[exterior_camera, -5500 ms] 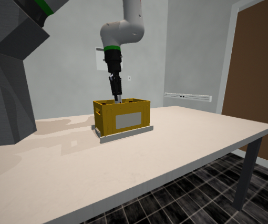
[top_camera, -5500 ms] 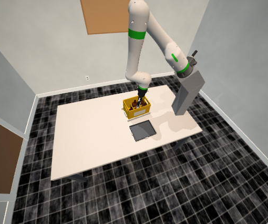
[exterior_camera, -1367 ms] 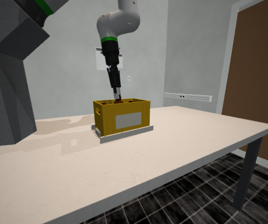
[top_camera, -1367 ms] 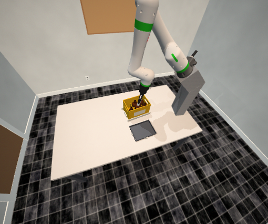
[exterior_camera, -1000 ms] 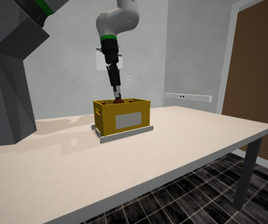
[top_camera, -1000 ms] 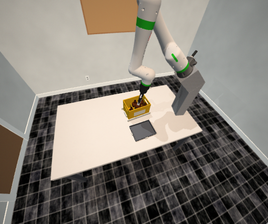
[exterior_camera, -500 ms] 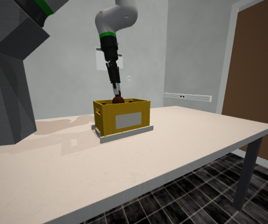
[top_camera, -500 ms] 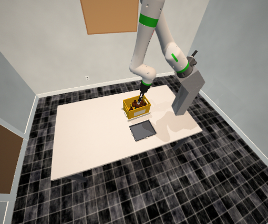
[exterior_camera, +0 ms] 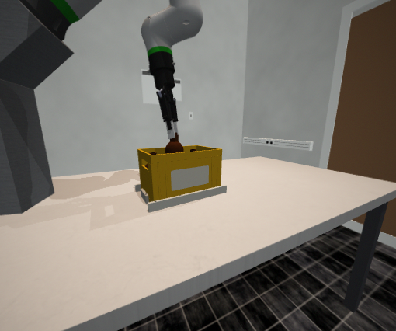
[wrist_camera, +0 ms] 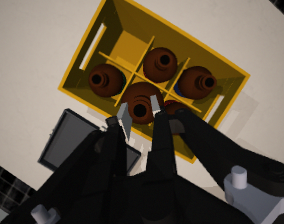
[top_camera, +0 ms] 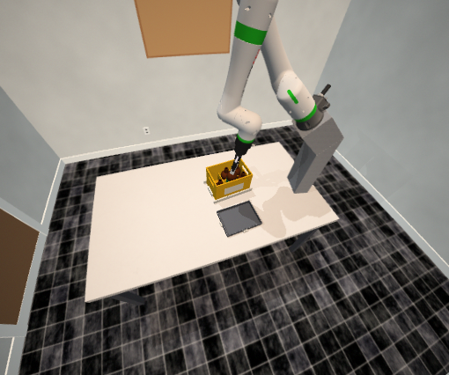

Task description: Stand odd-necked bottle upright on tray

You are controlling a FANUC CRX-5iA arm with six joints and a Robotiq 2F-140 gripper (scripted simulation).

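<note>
One yellow crate [wrist_camera: 82, 49] sat on the table [top_camera: 150, 229], divided into six cells. Five brown bottles counted in the wrist view: one at far left [wrist_camera: 104, 80], one at far middle [wrist_camera: 160, 62], one at far right [wrist_camera: 198, 82], one partly hidden behind a finger [wrist_camera: 174, 106], and the gripped bottle [wrist_camera: 141, 104] in the near middle cell. One cell, the corner beyond the far-left bottle, had no bottle.

One gripper [wrist_camera: 139, 111], narrow, clamped on the gripped bottle's neck just below the opening, one fingertip [wrist_camera: 124, 116] on each side. In the exterior view that bottle [exterior_camera: 174, 146] had its shoulder above the crate rim [exterior_camera: 179, 152], neck between the fingers, arm tilted slightly.

One dark tray [top_camera: 239, 218] lay flat on the table, just near-side of the crate, apart from it, nothing on it. One grey pedestal [top_camera: 315, 154] stood right of the crate.
</note>
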